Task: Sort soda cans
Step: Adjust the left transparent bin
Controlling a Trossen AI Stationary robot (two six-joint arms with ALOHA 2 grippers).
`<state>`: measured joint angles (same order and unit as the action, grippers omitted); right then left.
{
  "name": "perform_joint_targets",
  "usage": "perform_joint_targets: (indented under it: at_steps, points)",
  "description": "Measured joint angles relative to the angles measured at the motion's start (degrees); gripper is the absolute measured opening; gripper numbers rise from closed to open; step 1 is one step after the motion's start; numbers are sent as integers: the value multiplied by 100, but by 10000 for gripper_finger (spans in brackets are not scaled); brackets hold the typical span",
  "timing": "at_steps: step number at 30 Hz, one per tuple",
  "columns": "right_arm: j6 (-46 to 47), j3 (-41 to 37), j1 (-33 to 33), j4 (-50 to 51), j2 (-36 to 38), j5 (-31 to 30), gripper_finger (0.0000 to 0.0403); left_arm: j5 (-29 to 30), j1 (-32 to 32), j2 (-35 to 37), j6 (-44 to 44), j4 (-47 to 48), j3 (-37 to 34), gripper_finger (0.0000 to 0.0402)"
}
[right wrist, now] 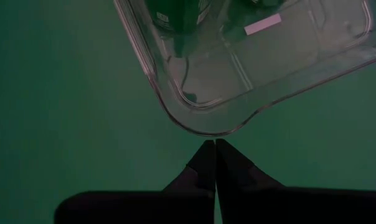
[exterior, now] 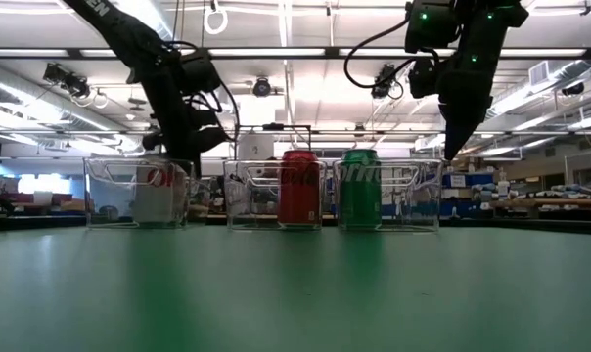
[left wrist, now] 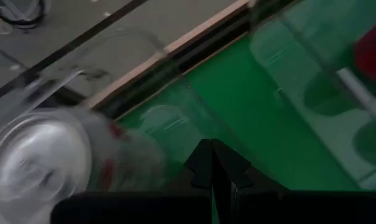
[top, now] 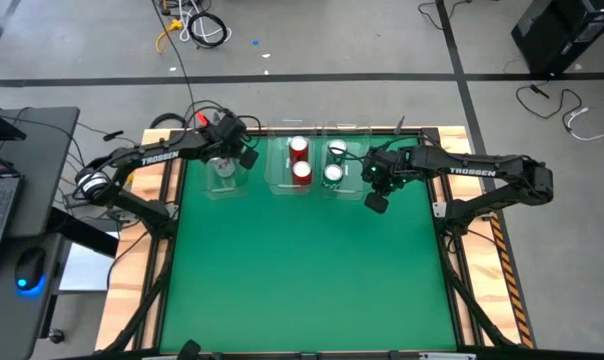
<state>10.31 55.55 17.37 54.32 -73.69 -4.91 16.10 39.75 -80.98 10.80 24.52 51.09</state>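
- Left hand (top: 244, 152) shut, empty, above left bin (top: 225, 185) with silver can (left wrist: 42, 163).
- Right hand (top: 376, 202) shut, empty, beside green cans (top: 334, 163).
- Sorting apparently complete; retract upward, clear of bin walls.

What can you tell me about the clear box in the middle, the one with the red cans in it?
The middle bin is a see-through plastic box with rounded corners, open at the top, standing flat on the green table near its far edge. It sits between two similar bins, apart from both. Inside stand two red cans with silver tops, upright, one behind the other. In the low view, dark lettering shows through its front wall. No end effector touches it.
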Motion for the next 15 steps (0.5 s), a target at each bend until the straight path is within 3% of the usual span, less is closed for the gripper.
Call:
perform_joint_targets:
  at_steps: [4,9,12,15]
  points:
    - [0,0,0,-3,0,0,0,-424,-12,-142,-123,-229,0,0]
    - [-38,0,0,-6,0,0,0,-474,-165,-103,-413,-217,108,0]
    - [-50,0,2,-6,0,0,0,-429,-172,75,-465,-31,409,0]
    - [-56,0,2,-6,0,1,0,28,-127,229,-473,460,739,0]
